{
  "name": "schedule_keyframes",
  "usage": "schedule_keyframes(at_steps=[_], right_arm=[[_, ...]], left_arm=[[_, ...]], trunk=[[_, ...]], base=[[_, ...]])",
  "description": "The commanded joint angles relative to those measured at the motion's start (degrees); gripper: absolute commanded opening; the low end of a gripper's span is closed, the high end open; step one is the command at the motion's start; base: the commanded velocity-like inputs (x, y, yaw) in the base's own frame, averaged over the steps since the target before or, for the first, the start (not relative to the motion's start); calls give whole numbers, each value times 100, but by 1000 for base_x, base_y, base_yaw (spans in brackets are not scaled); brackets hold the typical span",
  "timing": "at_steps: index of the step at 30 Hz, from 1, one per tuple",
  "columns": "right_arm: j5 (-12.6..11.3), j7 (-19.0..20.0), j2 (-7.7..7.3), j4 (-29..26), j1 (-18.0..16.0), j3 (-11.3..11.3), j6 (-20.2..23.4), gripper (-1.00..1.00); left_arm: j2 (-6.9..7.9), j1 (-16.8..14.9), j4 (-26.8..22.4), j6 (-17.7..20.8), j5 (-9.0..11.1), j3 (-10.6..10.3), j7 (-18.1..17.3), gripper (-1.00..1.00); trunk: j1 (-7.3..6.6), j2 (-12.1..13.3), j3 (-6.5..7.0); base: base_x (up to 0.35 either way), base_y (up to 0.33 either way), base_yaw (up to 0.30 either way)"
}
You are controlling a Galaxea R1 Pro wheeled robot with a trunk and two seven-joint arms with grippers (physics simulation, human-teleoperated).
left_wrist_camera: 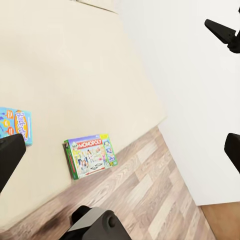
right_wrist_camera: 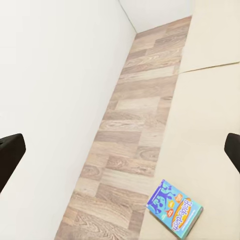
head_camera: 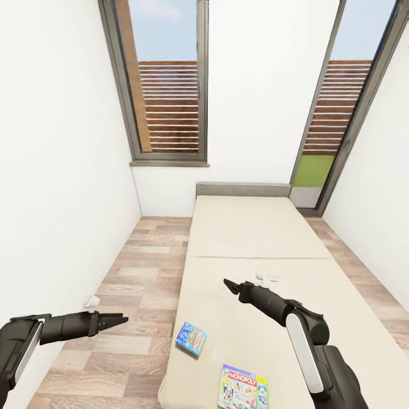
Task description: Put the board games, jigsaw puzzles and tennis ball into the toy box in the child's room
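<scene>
Beige mattress of the bed runs down the middle of the head view, with its dark grey headboard against the far wall between two tall windows. The right gripper hangs over the mattress, its fingers seen end-on, so I cannot tell from this view how wide they stand. Below and to its left lies the blue cartoon board game, flat on the mattress near the edge. Nearer the camera and almost straight below the gripper lies the green-edged Monopoly box, also flat. A small white part of the gripper shows against the mattress. The left gripper hovers over the wood plank floor, off the bed's side, holding nothing; its spread is unclear here too.

From the left wrist view, the two dark fingers sit far apart at opposite edges, so the jaws gape wide. Between them lie the Monopoly box and, near one finger, the blue game.

From the right wrist view, its fingers are likewise spread wide and empty, with the blue game ahead on the mattress edge beside the floor.
</scene>
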Motion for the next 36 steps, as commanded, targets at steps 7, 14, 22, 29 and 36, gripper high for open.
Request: schedule_keyframes(at_steps=[7,14,22,29,36], right_arm=[[0,15,5,-5,-5,-11,27,100],[-1,15,10,-5,-7,-9,25,100],[-1,15,12,-5,-6,-8,25,100],[5,15,-5,-5,-8,-13,25,100],[-5,15,-16,19,-4,-15,-166,100]], left_arm=[[-1,-4,-1,59,-2,-2,-23,100],[-1,-4,-1,55,-3,-6,-23,100],[-1,-4,-1,52,-6,-6,-23,100],[1,-4,-1,55,-8,-5,-23,100],[1,-4,-1,53,-5,-4,-23,100]], trunk=[[4,-12,54],[4,-12,120],[4,-12,196],[4,-12,262],[4,-12,282]], base=[[0,0,0],[0,0,0],[0,0,0],[0,0,0],[0,0,0]])
